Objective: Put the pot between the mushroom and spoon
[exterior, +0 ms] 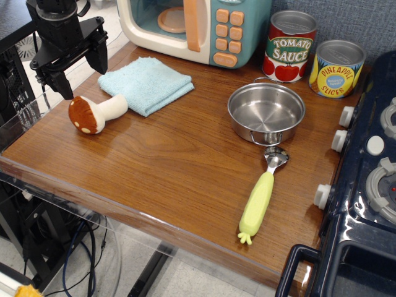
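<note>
The pot (266, 112) sits at the table's right, just above the spoon (262, 193), its near handle almost touching the spoon's bowl; the mushroom (95, 112) lies well apart to the left; the gripper (79, 75) hangs above it, jaws wide and empty; I'd say the reach to the pot hasn't begun.

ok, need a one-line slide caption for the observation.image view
Open gripper hovers above mushroom; pot sits beside spoon, not yet between them.
</note>
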Controlling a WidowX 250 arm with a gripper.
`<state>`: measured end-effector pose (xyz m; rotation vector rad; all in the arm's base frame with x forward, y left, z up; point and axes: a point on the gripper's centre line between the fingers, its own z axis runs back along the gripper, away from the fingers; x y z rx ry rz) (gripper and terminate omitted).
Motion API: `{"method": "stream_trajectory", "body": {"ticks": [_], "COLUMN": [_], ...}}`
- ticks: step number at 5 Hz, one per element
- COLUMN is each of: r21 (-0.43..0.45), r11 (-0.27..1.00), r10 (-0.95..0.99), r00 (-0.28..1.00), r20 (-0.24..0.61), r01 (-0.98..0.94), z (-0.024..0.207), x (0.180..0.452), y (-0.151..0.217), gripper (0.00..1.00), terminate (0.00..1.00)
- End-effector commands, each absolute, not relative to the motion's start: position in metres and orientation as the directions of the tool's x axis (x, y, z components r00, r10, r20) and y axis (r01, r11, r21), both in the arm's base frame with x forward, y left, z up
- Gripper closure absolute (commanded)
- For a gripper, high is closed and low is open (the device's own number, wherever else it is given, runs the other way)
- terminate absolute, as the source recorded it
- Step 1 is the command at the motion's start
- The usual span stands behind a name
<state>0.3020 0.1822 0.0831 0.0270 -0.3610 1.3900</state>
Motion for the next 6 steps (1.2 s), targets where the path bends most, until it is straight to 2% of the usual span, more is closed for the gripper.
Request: {"method": "stream_trajectory", "body": {"ticks": [1,2,3,4,6], "r21": [-0.192,-0.228,-0.235,-0.265,-0.288], "r11": [0.189,0.282,0.319,0.392,0.628], "r10": [0.955,0.947,0.94,0.915,0.779], "r00": [0.134,0.233,0.275,0.345,0.584], "r20": [0.265,0.22,0.203,0.207,0.23], "r01": [-0.963,-0.932,-0.918,-0.881,-0.723], "z": [0.083,0.095,0.101,0.108,0.104], "x": [0.302,0.315,0.319,0.328,0.368], "y": [0.182,0.156,0.143,0.123,0.055], "gripper": [0.0,0.0,0.0,0.0,0.0], "terminate": [0.0,0.0,0.0,0.0,0.0]}}
